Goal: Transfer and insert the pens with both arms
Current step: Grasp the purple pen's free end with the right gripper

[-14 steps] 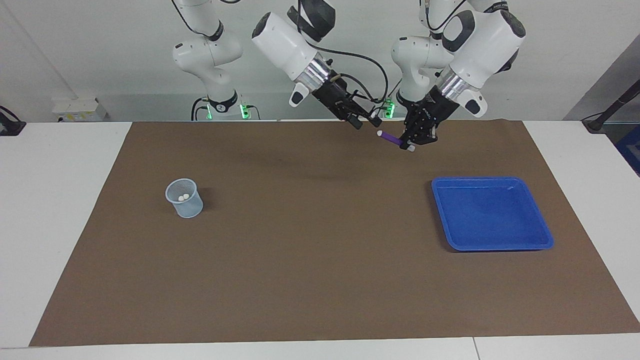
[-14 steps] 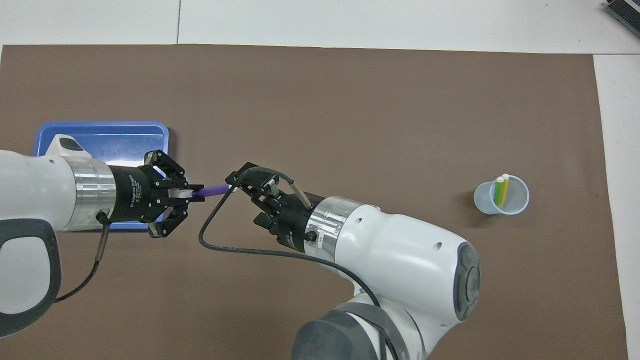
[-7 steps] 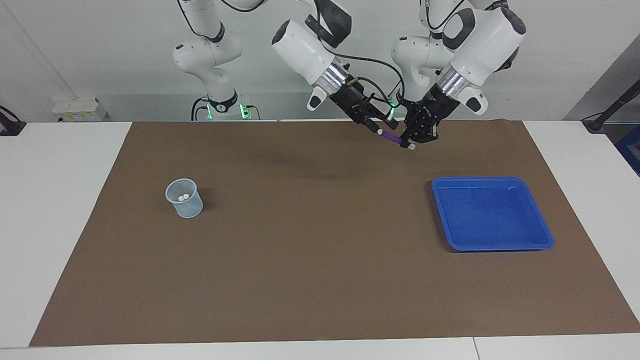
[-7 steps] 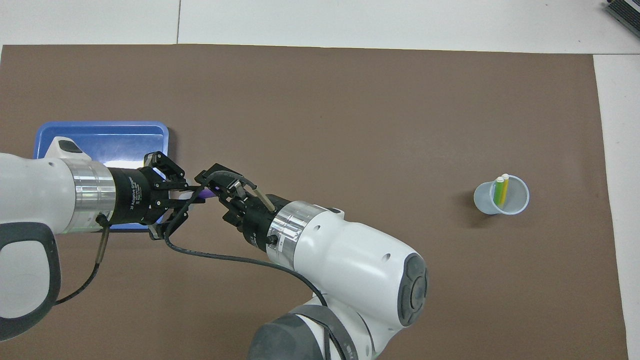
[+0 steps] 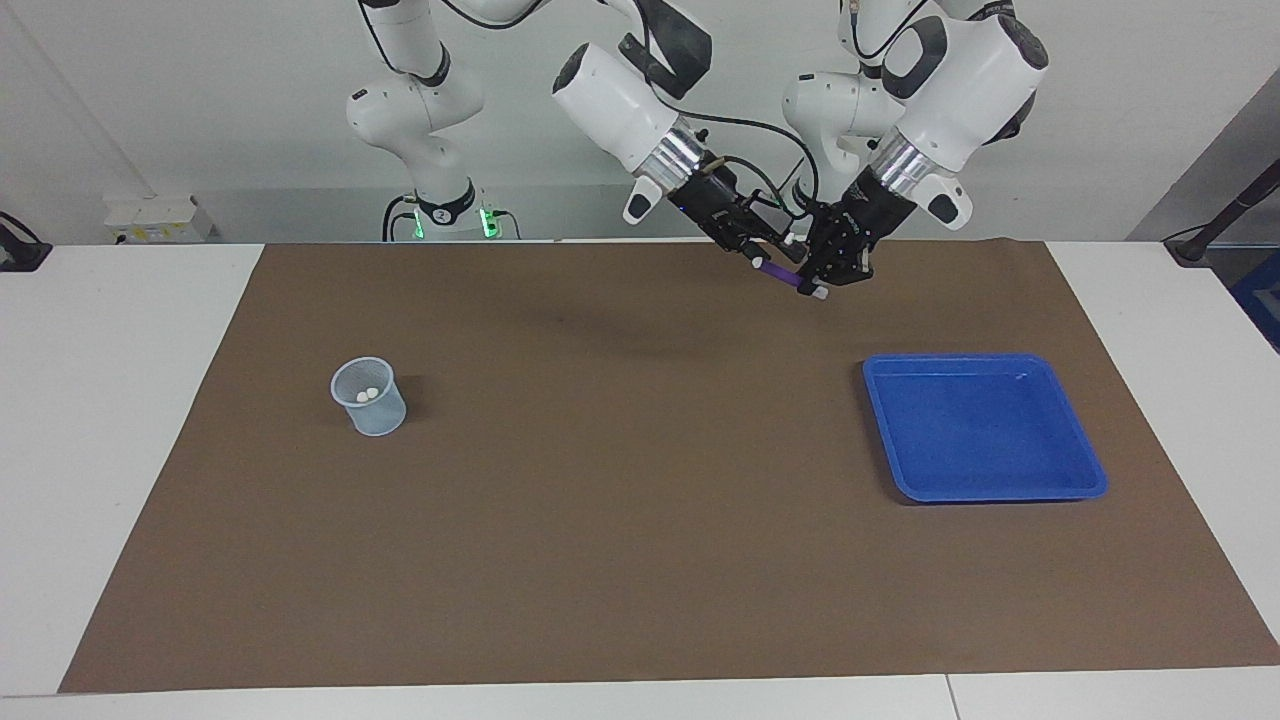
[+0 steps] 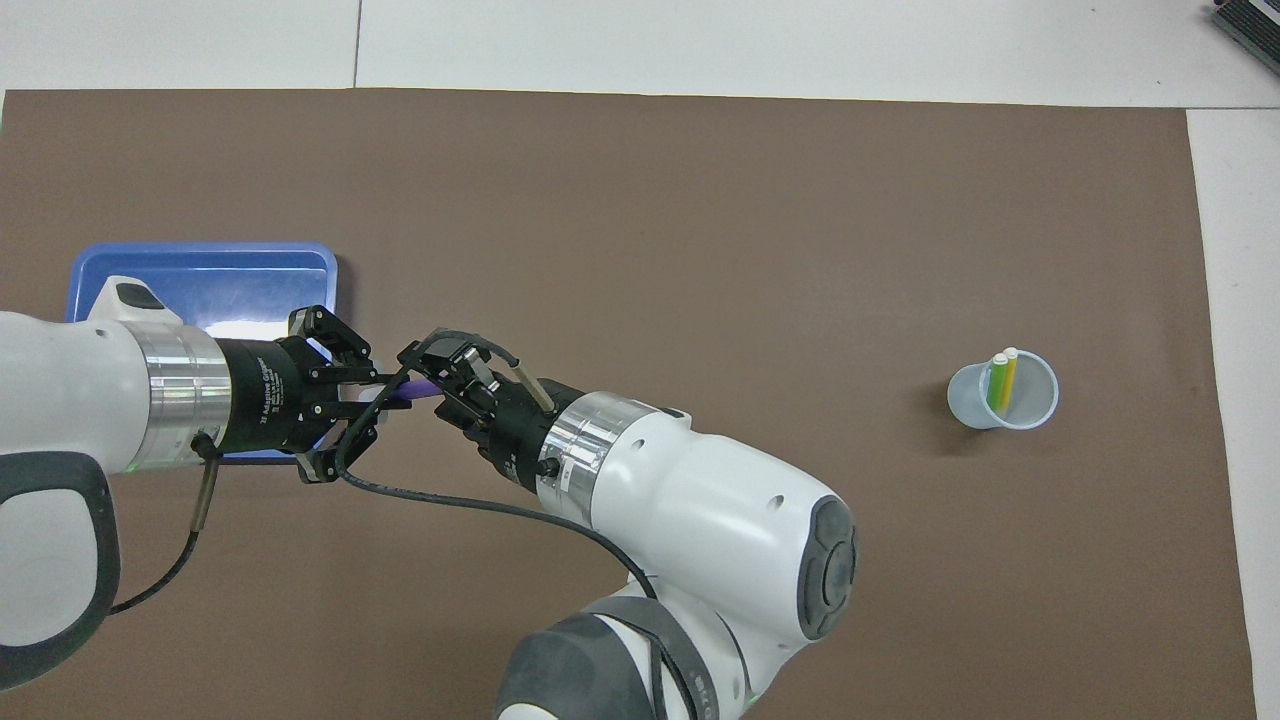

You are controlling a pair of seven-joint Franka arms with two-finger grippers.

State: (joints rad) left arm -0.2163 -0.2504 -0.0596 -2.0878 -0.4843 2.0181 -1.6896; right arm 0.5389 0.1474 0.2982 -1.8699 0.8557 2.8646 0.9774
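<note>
The right gripper (image 5: pixel 762 250) has moved in since a second ago and now brackets the free end of the purple pen (image 5: pixel 786 279); whether it grips yet I cannot tell. The left gripper (image 5: pixel 826 277) stays clamped on the pen, above the mat.

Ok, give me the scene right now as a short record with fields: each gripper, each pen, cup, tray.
left gripper: shut on the purple pen, in the air over the brown mat
right gripper: at the purple pen's free end
green pen: standing in the cup
yellow pen: in the cup beside the green pen
blue tray: toward the left arm's end
</note>
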